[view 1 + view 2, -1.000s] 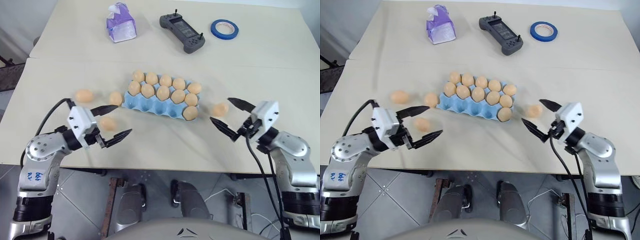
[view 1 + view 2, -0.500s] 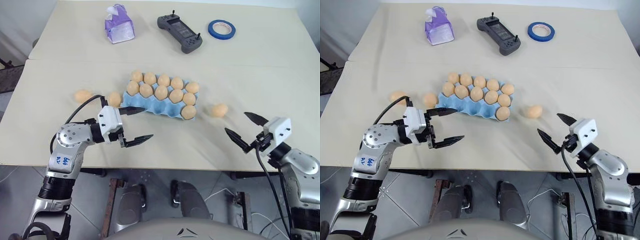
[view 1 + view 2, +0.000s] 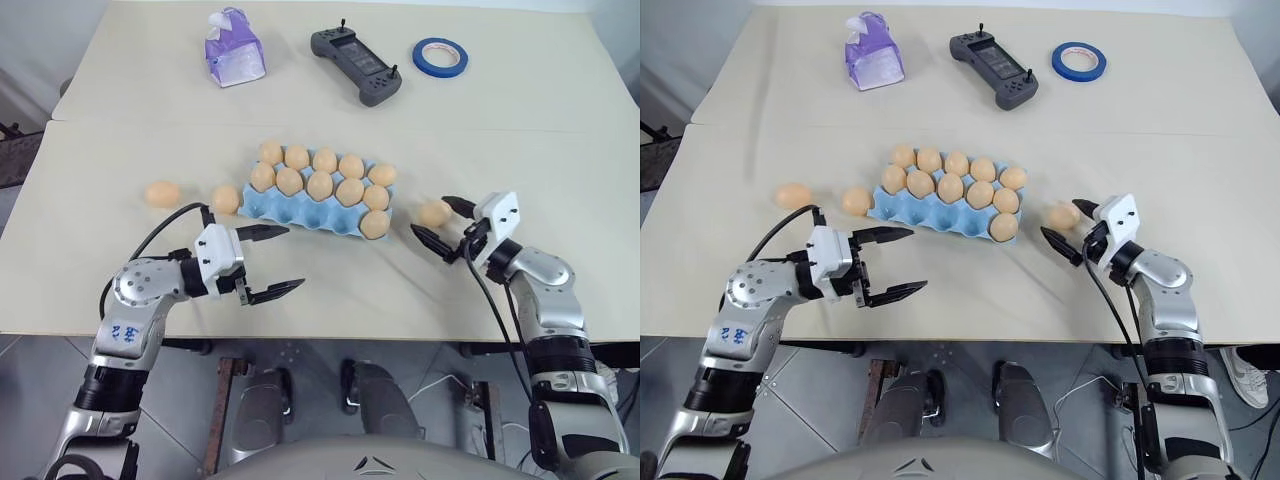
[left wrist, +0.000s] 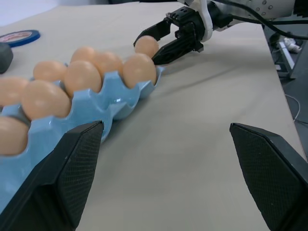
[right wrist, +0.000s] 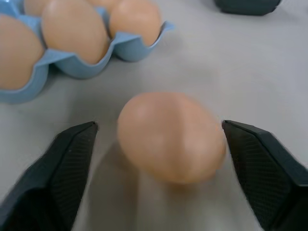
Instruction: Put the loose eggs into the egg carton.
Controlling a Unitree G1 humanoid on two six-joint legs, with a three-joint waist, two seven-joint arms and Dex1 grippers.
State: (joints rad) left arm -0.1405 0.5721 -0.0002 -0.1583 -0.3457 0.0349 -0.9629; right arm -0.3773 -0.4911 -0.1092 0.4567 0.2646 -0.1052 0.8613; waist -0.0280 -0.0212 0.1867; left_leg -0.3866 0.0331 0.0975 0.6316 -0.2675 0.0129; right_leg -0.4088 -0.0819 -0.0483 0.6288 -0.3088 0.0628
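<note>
Right gripper (image 3: 437, 226) advanced to straddle loose egg (image 3: 434, 213) at centre right, fingers apart, no contact; left gripper (image 3: 272, 260) spread wide below egg carton (image 3: 290, 209)

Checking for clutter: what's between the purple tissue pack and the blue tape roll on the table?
The grey handheld controller lies between the tissue pack and the tape roll, seen in both eye views.

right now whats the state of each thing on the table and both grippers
egg carton: lidless, four front cups bare, eleven eggs in the rest
egg by the right gripper: loose on the table, between the open fingers, not gripped
two eggs left of the carton: loose on the table
left gripper: open, holding nothing
right gripper: open around the egg
tissue pack: upright
tape roll: lying flat
controller: lying flat
</note>
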